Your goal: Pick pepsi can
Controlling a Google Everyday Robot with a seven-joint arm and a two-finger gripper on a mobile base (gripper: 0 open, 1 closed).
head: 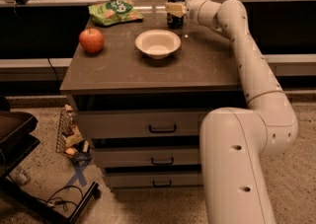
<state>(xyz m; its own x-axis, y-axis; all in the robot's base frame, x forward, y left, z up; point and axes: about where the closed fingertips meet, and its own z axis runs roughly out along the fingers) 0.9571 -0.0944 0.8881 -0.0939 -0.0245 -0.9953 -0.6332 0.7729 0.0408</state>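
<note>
The pepsi can (175, 20) is a dark blue can with a silver top. It stands upright at the back of the brown cabinet top (148, 72), behind the white bowl. My gripper (175, 9) reaches in from the right along the back edge. Its pale fingers (172, 9) are closed across the can's middle, hiding part of its label. The can's base is at or just above the surface; I cannot tell which.
A white bowl (158, 43) sits mid-table just in front of the can. A red apple (92, 40) is at the left and a green chip bag (114, 12) at the back left. A counter ledge (98, 0) runs behind the cabinet. Drawers (162, 128) are below.
</note>
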